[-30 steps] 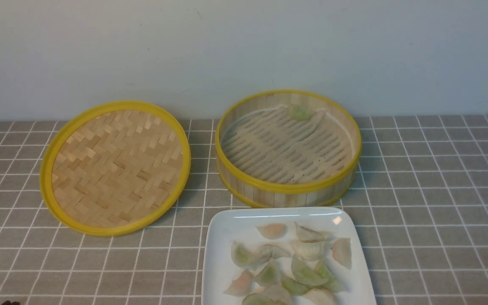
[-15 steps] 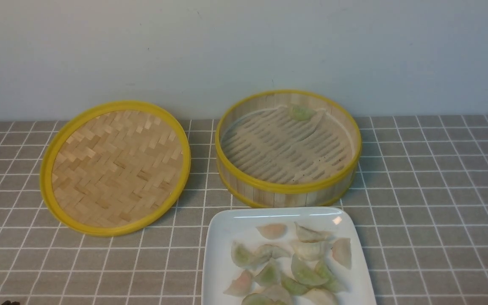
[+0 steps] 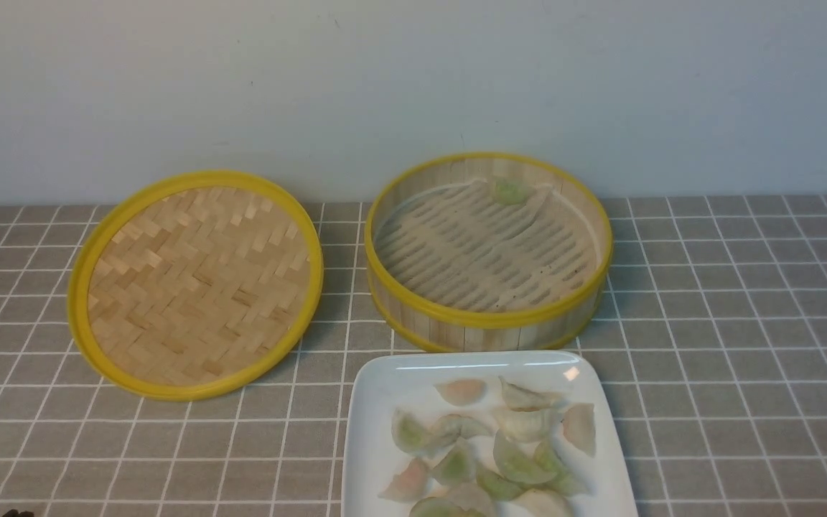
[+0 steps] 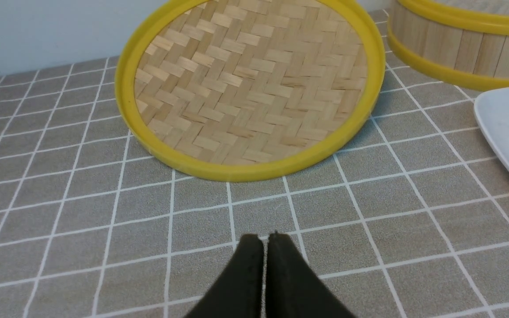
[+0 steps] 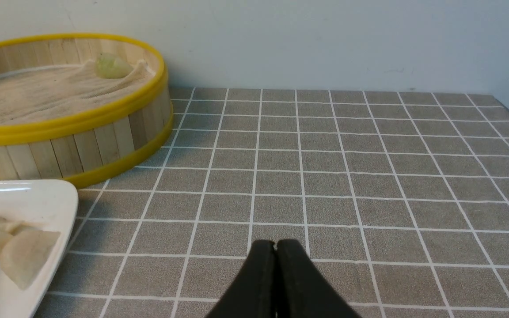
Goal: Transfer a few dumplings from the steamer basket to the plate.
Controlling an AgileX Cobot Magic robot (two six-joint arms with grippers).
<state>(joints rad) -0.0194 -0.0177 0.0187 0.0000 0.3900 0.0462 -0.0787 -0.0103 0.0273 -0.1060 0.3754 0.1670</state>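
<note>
Left gripper (image 4: 265, 238): fingers (image 4: 250, 265) pressed together at tips, nothing between, low over worktop (image 4: 369, 212), pointing twd 12 o'clock. Right gripper (image 5: 275, 245): same, fingers (image 5: 292, 269) closed tip to tip, empty, low over worktop, pointing 12 o'clock. Arms themselves barely in front view; pose can't be told.

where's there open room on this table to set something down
Bare tablecloth lies right of the steamer basket and plate, and in the near-left corner in front of the woven lid. Lid, basket and plate crowd the middle. Dumplings fill most of the plate.
</note>
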